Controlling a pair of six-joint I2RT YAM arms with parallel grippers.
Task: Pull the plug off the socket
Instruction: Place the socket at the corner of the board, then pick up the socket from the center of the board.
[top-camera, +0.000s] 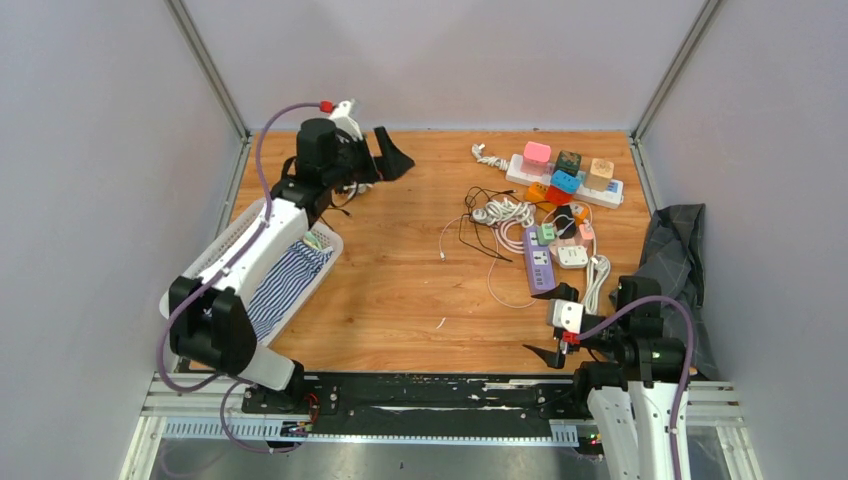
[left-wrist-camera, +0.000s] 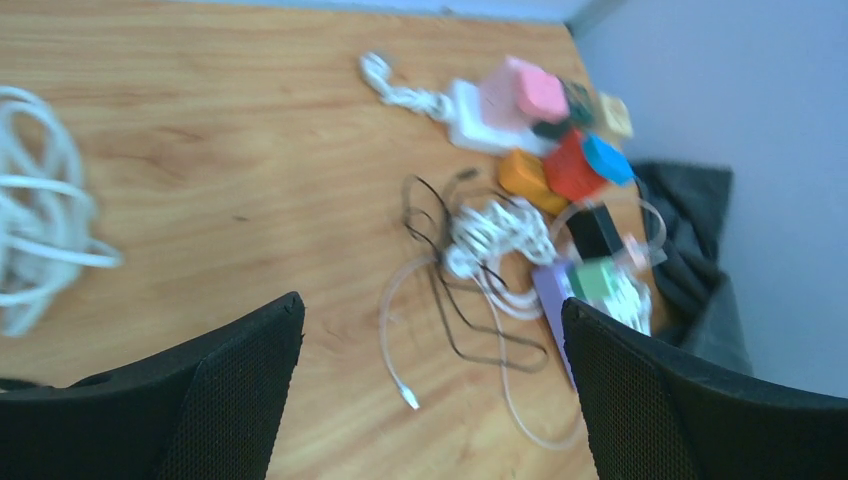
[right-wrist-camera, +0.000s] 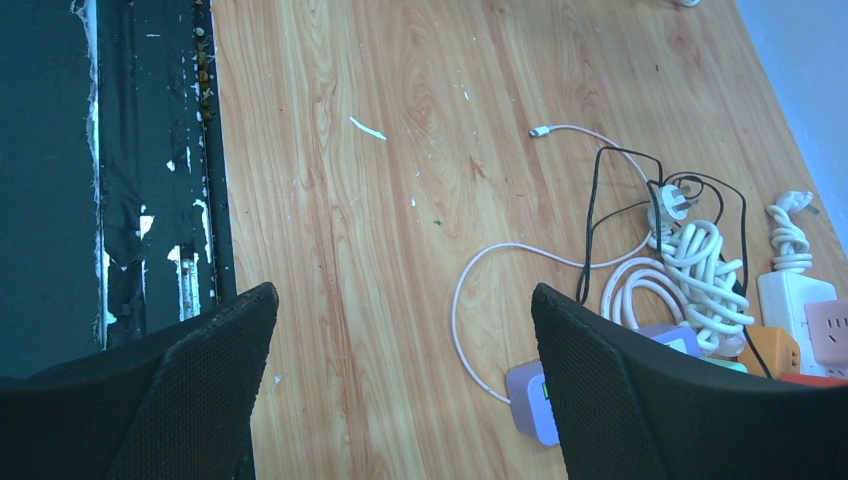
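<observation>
- While the right tool (top-camera: 548, 322) hangs low at the lower right of the overhead view, over the near edge of the desk (top-camera: 400, 290), its two fingers stand spread wide with nothing between them. Its own camera shows mostly bare wood in the gap.
- Just above it in the frame, near but not touching, lies the purple power strip (top-camera: 540, 264). The strip's long axis runs up the picture, away from the arms, leaning slightly left at the top.
- At the upper end of that strip sits a green plug (top-camera: 546, 235), which I take for the likeliest target. It appears to stand with its back toward the overhead camera, so the pull would go straight up off the strip's face.
- A white plug (top-camera: 572, 256) lies at the strip's right side. Whether it is seated in a socket I cannot tell.
- Left of the strip, a tangle of white and black cables (top-camera: 500, 215) spreads toward mid-frame.
- Farther up, at the upper right, a white power strip (top-camera: 565, 182) lies aslant from upper left to lower right. It carries coloured plugs, a pink plug (top-camera: 537, 153) among them.
- At the upper left, well apart from every socket, the left tool (top-camera: 372, 165) is likewise spread and empty, facing right toward the pile.
- Judged from this, the right arm is much the nearer. The strip may lift with the plug unless it is held down.
</observation>
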